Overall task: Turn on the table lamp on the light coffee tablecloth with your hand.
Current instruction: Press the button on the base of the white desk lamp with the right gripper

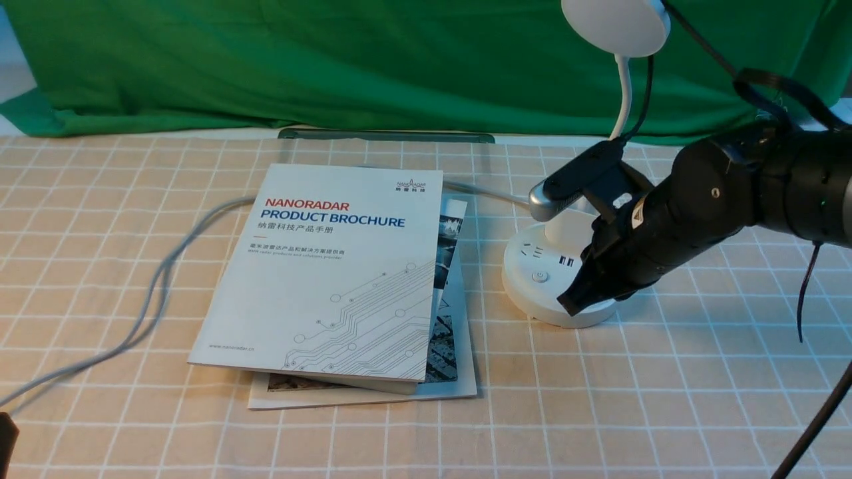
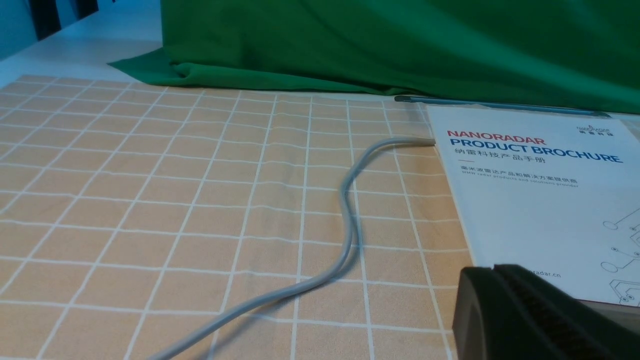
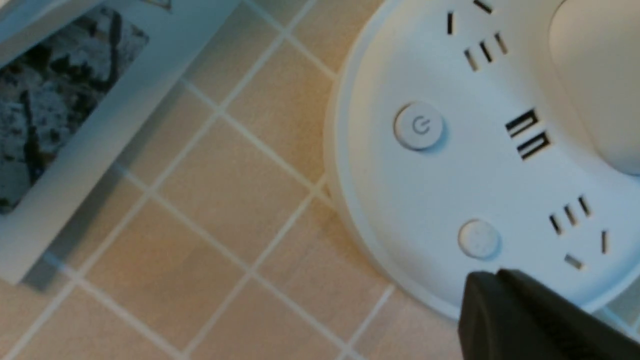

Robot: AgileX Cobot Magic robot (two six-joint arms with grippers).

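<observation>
White plastic, the table lamp (image 1: pixel 522 287) stands on the light coffee tablecloth (image 1: pixel 665 399), just right of the stacked Nanoradar brochure (image 1: pixel 333 266). The right gripper (image 1: pixel 571 304), jaws pressed together into one black tip, hovers at the front rim of the lamp's base, just beside its plain round button (image 3: pixel 479 239); I cannot tell whether it touches. Well left of the lamp, the left gripper (image 2: pixel 492 272) hovers above the table, jaws closed, near the grey cable (image 2: pixel 345 220).
</observation>
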